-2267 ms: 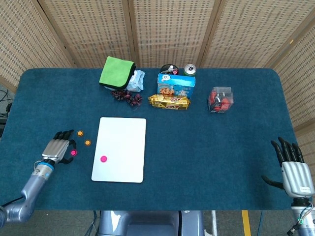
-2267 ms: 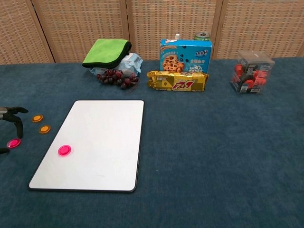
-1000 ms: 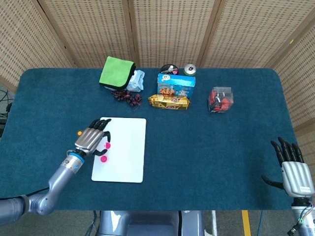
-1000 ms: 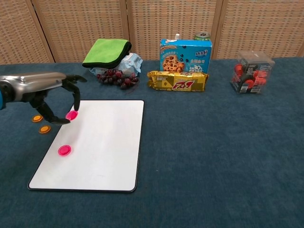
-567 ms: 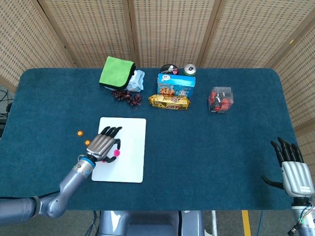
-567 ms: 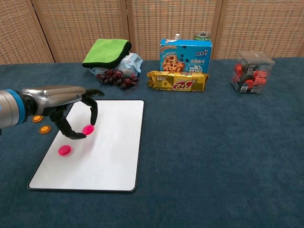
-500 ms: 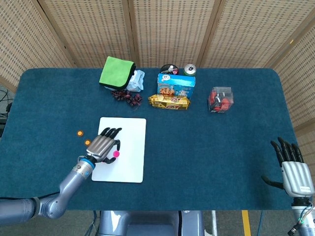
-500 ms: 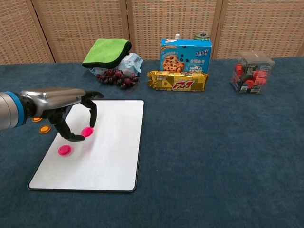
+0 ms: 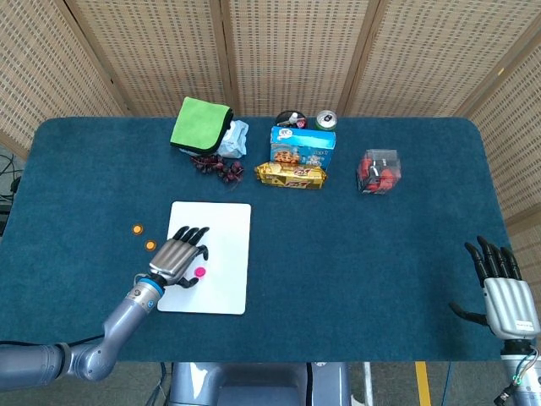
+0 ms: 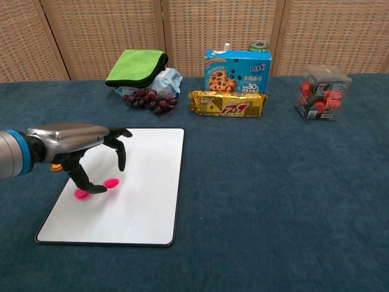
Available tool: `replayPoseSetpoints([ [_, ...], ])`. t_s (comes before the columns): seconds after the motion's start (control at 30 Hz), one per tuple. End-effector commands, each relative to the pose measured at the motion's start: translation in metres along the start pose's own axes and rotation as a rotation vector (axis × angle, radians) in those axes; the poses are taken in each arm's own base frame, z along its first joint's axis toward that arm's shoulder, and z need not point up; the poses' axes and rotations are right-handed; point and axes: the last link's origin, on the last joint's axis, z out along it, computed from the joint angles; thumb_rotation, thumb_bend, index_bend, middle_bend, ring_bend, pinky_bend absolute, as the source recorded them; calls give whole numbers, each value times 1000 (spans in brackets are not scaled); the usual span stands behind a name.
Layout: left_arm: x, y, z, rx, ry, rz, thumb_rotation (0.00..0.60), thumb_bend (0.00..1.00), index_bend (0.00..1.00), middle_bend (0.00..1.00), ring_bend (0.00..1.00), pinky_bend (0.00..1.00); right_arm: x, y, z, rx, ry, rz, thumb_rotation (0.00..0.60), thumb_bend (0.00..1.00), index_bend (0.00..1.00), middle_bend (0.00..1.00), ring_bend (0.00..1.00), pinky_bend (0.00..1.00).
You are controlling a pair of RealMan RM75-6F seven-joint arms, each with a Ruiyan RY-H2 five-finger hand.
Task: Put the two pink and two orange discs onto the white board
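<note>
The white board (image 9: pixel 225 237) (image 10: pixel 143 201) lies on the blue table, left of centre. One pink disc (image 9: pixel 199 272) (image 10: pixel 111 182) is still just above it, just under my left hand (image 9: pixel 179 254) (image 10: pixel 85 143), whose fingers are spread with a small gap above the disc. The other pink disc (image 10: pixel 79 194) lies on the board, beside the thumb; the head view hides it under the hand. Two orange discs (image 9: pixel 136 228) (image 9: pixel 150 245) sit on the cloth left of the board. My right hand (image 9: pixel 503 288) is held above the table's near right, fingers apart and holding nothing.
Along the far side stand a green cloth (image 9: pixel 200 123), grapes (image 9: pixel 215 164), a blue cookie box (image 9: pixel 303 146), a gold snack pack (image 9: pixel 291 175), a can (image 9: pixel 326 120) and a clear box of red pieces (image 9: pixel 379 172). Woven screens stand behind the table.
My left hand carried the second pink disc from the cloth over the board, lowered it beside the first and is just letting it go. The right hand has not moved.
</note>
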Motion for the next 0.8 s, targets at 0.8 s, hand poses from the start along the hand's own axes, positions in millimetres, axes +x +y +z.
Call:
replayPoseSetpoints([
  [0.8,-4,-105,-7,159,120,-2,600,259,307,0,0,0,0,0,0,1,-2,-4,600,0,0,0,0,0],
])
